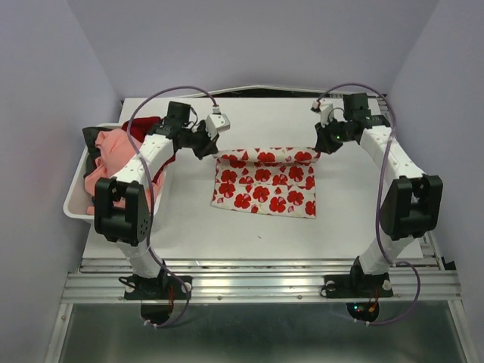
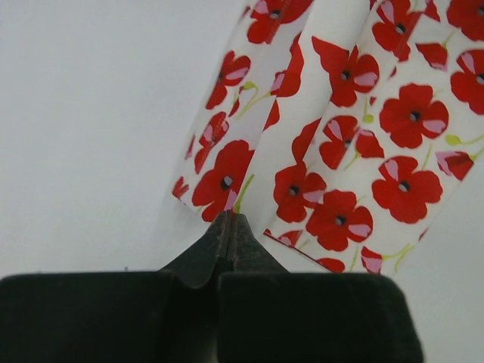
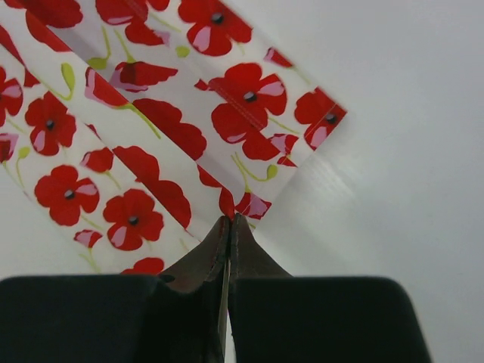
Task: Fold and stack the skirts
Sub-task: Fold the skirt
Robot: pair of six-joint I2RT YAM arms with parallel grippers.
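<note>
A white skirt with red flower print (image 1: 265, 185) lies in the middle of the table, its far edge lifted. My left gripper (image 1: 214, 150) is shut on its far left corner; the left wrist view shows the cloth (image 2: 333, 144) pinched at the closed fingertips (image 2: 229, 221). My right gripper (image 1: 318, 148) is shut on its far right corner, and the right wrist view shows the cloth (image 3: 151, 144) pinched at the closed fingertips (image 3: 229, 221). A salmon-pink skirt (image 1: 110, 162) lies heaped in a bin at the left.
A white bin (image 1: 74, 206) stands at the table's left edge, holding the pink skirt and some dark red and black cloth (image 1: 144, 127). The white table (image 1: 257, 231) ends at a metal rail along the near edge. Purple walls close in on three sides.
</note>
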